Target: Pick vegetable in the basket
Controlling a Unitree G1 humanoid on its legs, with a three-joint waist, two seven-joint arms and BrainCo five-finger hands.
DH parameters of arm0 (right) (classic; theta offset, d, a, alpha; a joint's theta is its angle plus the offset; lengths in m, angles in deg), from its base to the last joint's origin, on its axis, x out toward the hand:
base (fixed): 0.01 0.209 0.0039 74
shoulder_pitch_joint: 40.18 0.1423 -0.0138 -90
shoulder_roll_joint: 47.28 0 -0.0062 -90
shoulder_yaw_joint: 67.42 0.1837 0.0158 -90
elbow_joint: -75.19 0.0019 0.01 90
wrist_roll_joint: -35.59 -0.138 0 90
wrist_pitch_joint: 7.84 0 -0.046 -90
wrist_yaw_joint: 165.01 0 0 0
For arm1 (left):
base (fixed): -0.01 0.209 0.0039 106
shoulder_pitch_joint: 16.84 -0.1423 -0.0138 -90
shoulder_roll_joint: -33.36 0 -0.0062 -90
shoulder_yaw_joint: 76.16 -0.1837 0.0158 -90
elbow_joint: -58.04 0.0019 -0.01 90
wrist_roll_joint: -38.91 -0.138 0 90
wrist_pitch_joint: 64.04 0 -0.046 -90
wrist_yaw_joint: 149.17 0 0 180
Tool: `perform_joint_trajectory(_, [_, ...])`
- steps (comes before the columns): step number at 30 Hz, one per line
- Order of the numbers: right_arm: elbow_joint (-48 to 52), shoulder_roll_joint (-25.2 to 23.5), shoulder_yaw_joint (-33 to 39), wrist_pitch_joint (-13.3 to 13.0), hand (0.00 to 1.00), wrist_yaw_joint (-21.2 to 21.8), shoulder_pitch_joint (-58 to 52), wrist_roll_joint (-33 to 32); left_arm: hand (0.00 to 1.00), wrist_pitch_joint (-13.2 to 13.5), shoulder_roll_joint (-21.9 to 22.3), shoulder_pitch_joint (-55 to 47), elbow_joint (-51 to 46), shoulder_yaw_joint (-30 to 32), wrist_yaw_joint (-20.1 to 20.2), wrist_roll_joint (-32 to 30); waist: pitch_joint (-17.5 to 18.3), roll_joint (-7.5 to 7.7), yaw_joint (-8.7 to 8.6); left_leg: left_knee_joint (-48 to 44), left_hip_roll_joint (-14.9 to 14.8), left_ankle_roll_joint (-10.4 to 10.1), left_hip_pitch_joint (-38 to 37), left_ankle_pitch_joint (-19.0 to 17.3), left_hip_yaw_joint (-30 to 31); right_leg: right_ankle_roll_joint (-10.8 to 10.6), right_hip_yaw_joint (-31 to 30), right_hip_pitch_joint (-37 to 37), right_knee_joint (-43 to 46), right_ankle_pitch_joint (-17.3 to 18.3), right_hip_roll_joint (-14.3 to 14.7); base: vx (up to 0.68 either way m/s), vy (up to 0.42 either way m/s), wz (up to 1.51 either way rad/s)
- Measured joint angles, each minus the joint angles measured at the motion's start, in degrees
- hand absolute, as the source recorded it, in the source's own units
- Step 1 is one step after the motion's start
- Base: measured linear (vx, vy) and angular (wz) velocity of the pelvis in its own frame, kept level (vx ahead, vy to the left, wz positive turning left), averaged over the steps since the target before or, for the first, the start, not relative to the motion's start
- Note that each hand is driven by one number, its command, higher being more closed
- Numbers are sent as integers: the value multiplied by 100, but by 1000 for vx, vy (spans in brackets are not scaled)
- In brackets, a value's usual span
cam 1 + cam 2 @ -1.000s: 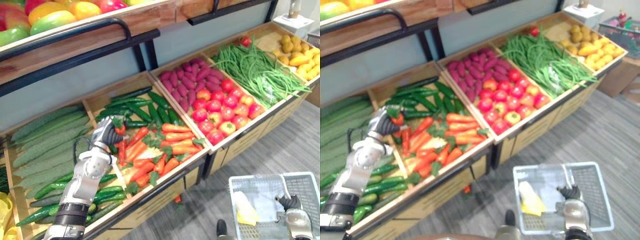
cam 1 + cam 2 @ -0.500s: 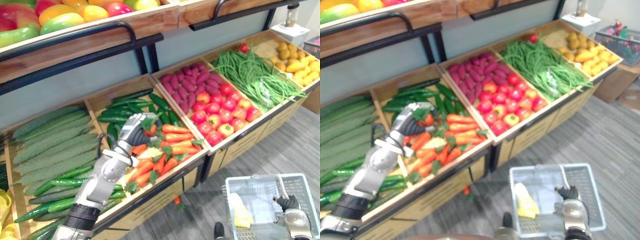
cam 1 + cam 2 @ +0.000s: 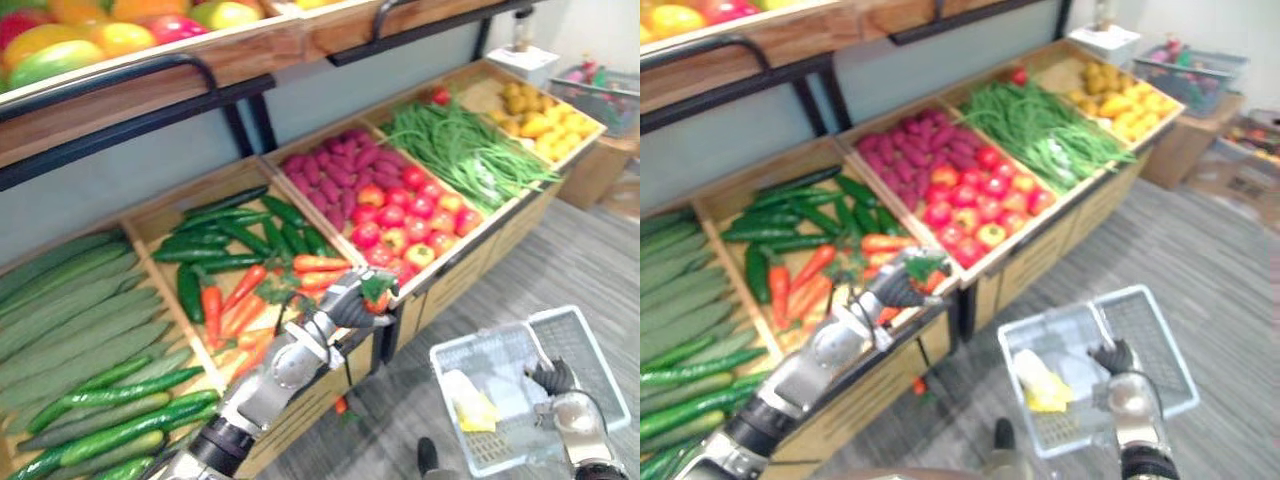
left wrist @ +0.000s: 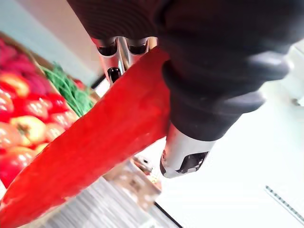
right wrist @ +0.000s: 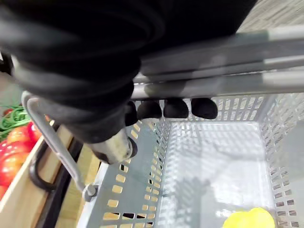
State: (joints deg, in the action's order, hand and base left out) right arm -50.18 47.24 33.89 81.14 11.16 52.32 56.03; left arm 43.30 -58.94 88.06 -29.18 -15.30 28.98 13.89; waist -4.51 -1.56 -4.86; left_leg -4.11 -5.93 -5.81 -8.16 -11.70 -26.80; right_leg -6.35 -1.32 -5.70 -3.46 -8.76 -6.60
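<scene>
My left hand [image 3: 345, 303] curls snug round the carrot [image 4: 95, 156] at its thick top end, which I judge stiff, light and smooth, held at ten o'clock from the basket [image 3: 1152, 335], whose handle [image 5: 213, 85] my right hand [image 5: 164, 109] grips, fingers curled.

A wooden display stand [image 3: 470, 270] of sloping bins runs along a pale grey-blue back panel [image 3: 330, 90]. Black metal rails [image 3: 150, 124] cross the panel beneath a wooden upper shelf [image 3: 250, 55]. The floor [image 3: 1230, 290] is grey planking, evenly lit. A brown box [image 3: 1185, 150] stands beside the stand's far right end.
</scene>
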Motion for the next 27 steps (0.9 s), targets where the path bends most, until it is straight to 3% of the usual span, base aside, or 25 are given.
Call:
perform_joint_trajectory(7, [583,70,-802,-25,100,328,270,-10,100,-28,615,550,890,-671,-28,-97,-17,10,-156,-20,123,4,-218,-221,-911,-94,-952,-343,54,-133,176,9,41,-69])
perform_joint_trajectory(12, [972,97,-1205,-23,100,444,418,-15,100,-94,942,850,1495,-784,-58,-111,-63,3,-296,-117,221,24,-301,-387,-1377,-180,-1500,-507,37,-233,249,6,30,-57])
perform_joint_trajectory(15, [1174,96,-1234,-23,100,511,411,-48,100,-142,1162,1073,1858,-907,-197,-141,-196,2,-414,-140,263,43,-308,-410,-1391,-199,-1546,-509,30,-247,222,-13,9,-11])
perform_joint_trajectory(27, [2116,94,-1415,-53,100,644,165,-608,100,-431,1847,1511,3390,-998,-522,-511,-519,-15,-607,-248,240,3,-214,-490,-1670,-253,-1820,-722,15,-315,286,2,-18,-12])
